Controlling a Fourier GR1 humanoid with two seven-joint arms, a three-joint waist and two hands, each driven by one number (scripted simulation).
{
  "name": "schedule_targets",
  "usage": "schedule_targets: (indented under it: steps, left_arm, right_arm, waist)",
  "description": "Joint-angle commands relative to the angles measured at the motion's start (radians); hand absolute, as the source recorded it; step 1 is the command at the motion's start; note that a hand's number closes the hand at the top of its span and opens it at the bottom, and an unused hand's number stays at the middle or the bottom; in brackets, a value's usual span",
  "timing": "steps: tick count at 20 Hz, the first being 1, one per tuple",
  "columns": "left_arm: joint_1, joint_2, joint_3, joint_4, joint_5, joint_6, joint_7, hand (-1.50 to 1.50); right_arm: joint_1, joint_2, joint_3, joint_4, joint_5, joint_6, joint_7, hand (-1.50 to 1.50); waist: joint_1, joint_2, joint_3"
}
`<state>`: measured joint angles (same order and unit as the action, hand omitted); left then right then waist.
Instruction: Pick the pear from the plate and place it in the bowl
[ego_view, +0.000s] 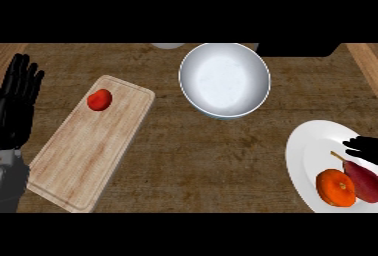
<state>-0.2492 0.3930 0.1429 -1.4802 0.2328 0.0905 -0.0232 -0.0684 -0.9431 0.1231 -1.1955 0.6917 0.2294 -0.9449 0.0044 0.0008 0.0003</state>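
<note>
Brown wood-grain counter is carrying everything, and none of the task is looking done yet. The pale wooden cutting board, holding a small red tomato, is lying at left beside the resting left hand, fingers straight and up. The round white plate is holding the dark red pear beside a round orange fruit. The white bowl is sitting empty. The right hand is hovering just above the pear; I cannot tell its fingers' state.

Left black hand: open, fingers straight and upward, resting at the view's left edge.
Right black hand: only fingertips show at the right edge.
</note>
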Motion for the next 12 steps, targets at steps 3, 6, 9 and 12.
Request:
schedule_targets:
  steps: [3,6,9,12]
  left_arm:
    - [-0.023,0.006,0.035,0.035,-0.016,-0.026,-0.023,0.0]
    - [-0.022,-0.03,0.008,-0.008,-0.03,-0.005,0.025,0.0]
    - [-0.047,-0.019,0.043,0.094,-0.02,-0.056,-0.036,0.0]
    - [-0.011,-0.036,0.027,-0.037,-0.03,-0.022,0.035,0.0]
  right_arm:
    - [-0.024,0.075,0.022,0.05,0.076,0.007,-0.04,-1.5]
    - [-0.046,0.085,0.016,0.103,0.096,0.015,-0.062,-1.5]
    - [-0.101,0.099,0.005,0.111,0.111,0.06,-0.03,-1.5]
    - [-0.112,0.132,0.015,0.26,0.193,-0.049,-0.062,-1.5]
  waist:
    - [-0.004,0.0,0.0]
    - [-0.003,-0.001,0.0]
    - [-0.005,0.0,-0.001]
    - [0.001,0.0,0.0]
